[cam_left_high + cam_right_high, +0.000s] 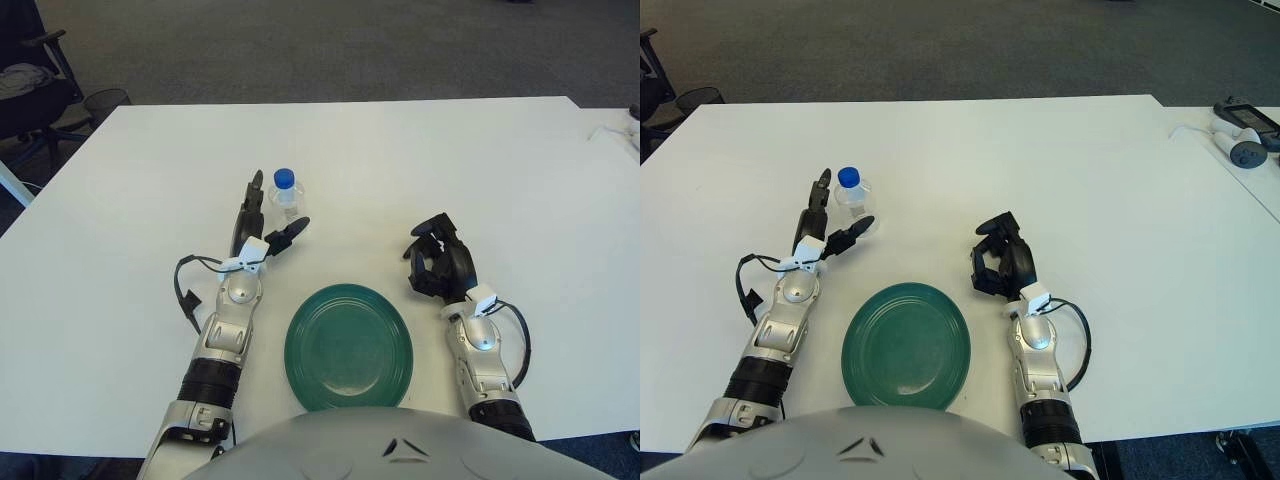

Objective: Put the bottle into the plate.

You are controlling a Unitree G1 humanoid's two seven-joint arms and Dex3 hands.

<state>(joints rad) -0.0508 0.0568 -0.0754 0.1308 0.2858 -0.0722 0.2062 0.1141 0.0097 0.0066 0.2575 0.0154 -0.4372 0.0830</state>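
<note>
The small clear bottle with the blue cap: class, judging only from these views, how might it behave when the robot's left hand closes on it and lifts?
The bottle stands upright and looks small, so it is probably light and could tip if a finger of the open left hand nudges it. Its clear, smooth-looking wall may be slippery. Lying down, its apparently round body would likely roll on the table.

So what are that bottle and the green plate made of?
The bottle looks like clear plastic: you see the table through it, and its blue cap is opaque. The plate seems glossy plastic or glazed ceramic, given its soft sheen; I can't tell which.
</note>
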